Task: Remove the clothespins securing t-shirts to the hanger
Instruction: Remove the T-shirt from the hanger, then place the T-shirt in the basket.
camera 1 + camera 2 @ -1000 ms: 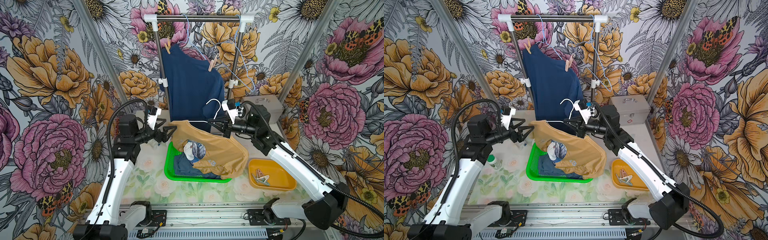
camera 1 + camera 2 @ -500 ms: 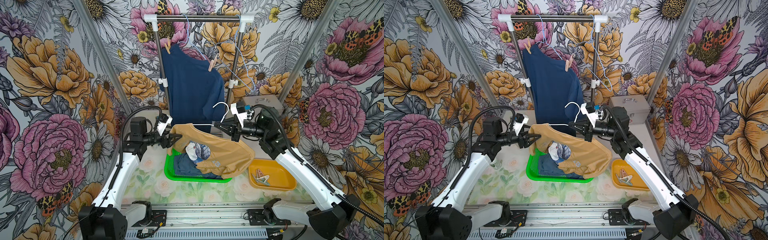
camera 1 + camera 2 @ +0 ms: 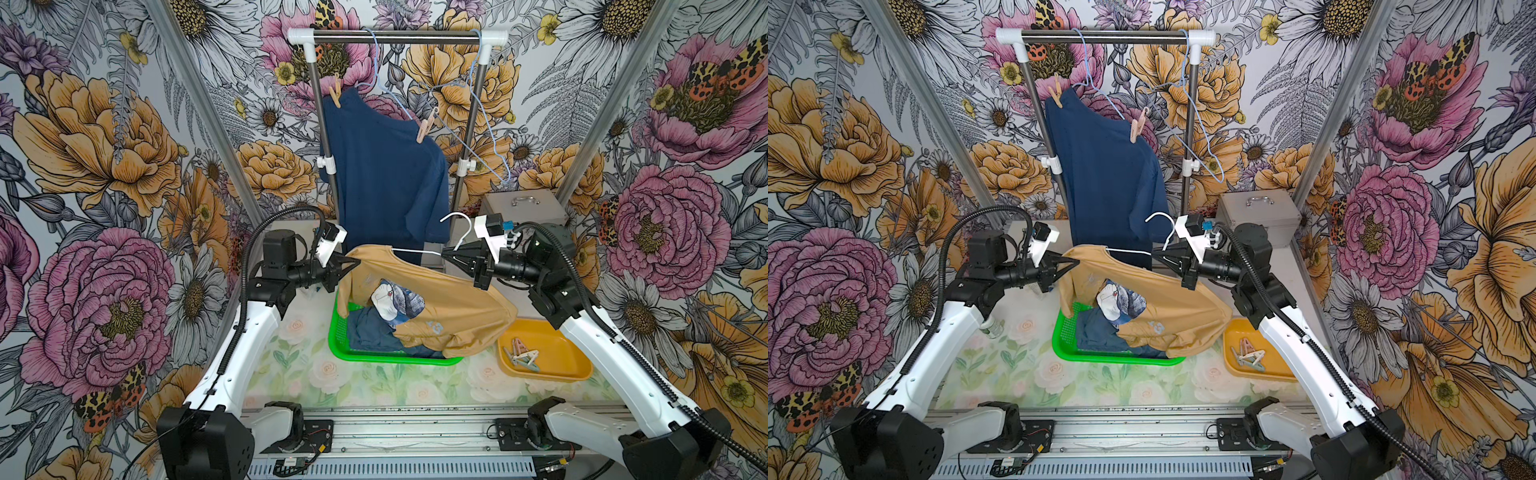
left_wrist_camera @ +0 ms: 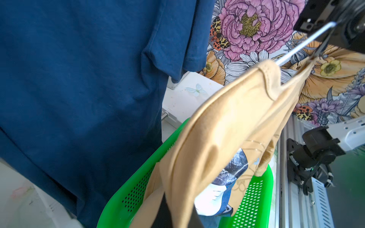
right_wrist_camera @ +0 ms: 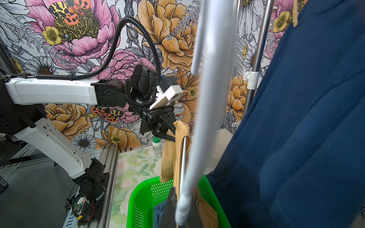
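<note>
A tan t-shirt hangs half off a white hanger over the green basket. My left gripper is shut on the shirt's left shoulder edge. My right gripper is shut on the hanger's wire below its hook. A navy t-shirt hangs on the rack, held by two peach clothespins. Another navy t-shirt lies in the basket. In both top views the grippers face each other across the tan shirt.
An orange tray at the right holds several loose clothespins. A metal box stands behind the right arm. Empty light blue hangers dangle from the rail. A small bottle stands by the left arm.
My left gripper moved right to the tan shirt's shoulder and closed on the cloth. The right gripper, still holding the hanger, shifted a little to the right.
</note>
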Robot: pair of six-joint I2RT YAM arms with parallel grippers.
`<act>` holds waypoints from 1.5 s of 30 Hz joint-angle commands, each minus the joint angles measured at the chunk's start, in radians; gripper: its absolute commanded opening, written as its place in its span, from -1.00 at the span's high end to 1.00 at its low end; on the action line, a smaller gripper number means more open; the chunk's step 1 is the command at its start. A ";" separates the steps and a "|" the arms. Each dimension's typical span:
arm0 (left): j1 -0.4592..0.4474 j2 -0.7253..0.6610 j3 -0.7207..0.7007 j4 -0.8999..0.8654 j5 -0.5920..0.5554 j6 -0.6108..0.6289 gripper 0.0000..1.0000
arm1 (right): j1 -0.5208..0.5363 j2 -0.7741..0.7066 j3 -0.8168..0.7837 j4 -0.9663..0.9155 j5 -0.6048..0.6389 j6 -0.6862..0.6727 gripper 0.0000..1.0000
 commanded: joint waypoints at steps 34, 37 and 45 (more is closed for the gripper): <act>-0.062 -0.142 -0.009 0.062 -0.222 -0.211 1.00 | 0.336 0.281 0.189 0.749 0.546 0.111 1.00; -0.129 -0.151 -0.038 0.045 -0.274 -0.191 1.00 | 0.348 0.343 0.189 0.884 0.573 0.177 1.00; -0.178 -0.153 -0.029 -0.001 -0.306 -0.170 1.00 | 0.346 0.297 0.207 0.736 0.578 0.122 1.00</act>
